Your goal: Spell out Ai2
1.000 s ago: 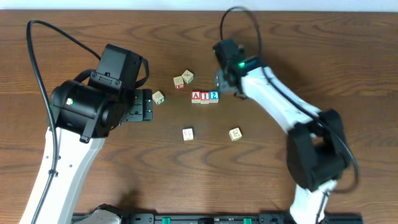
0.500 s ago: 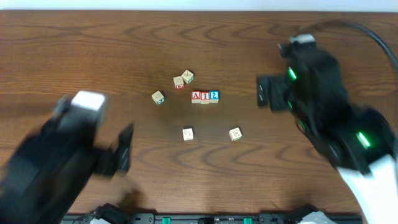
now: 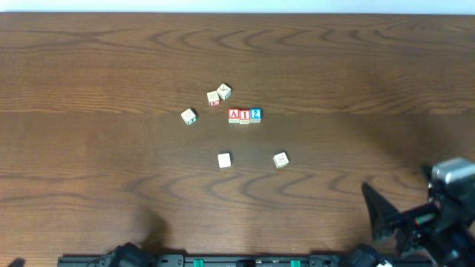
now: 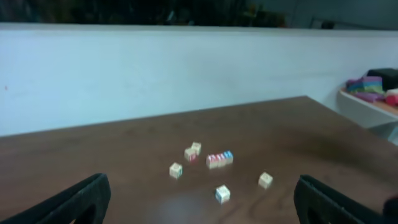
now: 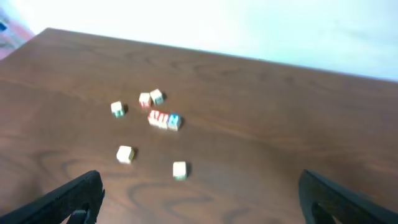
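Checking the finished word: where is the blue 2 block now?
In the overhead view, the blue 2 block sits at the right end of the three-block row, touching the red I block, with the red A block beyond it.

The right arm sits at the near right corner of the scene, blurred. The right gripper holds its fingers spread wide apart. The left gripper is spread just as wide.

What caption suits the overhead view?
Blocks A, I and 2 stand in a touching row, with five pale cubes scattered nearby.
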Robot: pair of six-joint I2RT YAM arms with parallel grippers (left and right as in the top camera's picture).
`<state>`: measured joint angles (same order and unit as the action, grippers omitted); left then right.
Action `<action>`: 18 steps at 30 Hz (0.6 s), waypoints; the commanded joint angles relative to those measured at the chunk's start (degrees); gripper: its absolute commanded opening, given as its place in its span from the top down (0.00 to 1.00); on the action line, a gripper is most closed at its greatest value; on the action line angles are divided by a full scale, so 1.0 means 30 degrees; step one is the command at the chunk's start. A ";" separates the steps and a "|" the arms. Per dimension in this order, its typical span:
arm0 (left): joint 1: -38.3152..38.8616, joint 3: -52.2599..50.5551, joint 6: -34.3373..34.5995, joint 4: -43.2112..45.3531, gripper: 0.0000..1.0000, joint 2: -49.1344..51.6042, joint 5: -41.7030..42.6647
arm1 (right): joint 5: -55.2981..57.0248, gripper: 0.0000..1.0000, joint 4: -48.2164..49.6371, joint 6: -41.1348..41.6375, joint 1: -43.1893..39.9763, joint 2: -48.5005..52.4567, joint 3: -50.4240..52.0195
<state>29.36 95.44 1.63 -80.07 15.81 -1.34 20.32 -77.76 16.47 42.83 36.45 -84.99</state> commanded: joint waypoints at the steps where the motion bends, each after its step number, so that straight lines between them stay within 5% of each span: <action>1: 0.0095 -0.0204 0.1297 -0.0335 0.04 -0.0219 0.0481 | -0.1078 0.01 -0.0109 0.1537 0.0233 -0.1100 0.2637; 11: 0.0095 -0.3905 0.3264 0.0415 0.04 -0.2987 -0.0211 | -0.4903 0.01 0.4721 0.2455 0.0233 -0.6288 1.0732; 18: 0.0095 -1.2859 0.4036 0.7424 0.04 -0.3388 -0.0678 | -0.5938 0.01 1.1395 -0.0342 0.0240 -0.6411 1.6007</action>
<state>29.39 64.84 12.27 -61.52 4.73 -2.09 4.93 -47.75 20.34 43.09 17.39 -42.00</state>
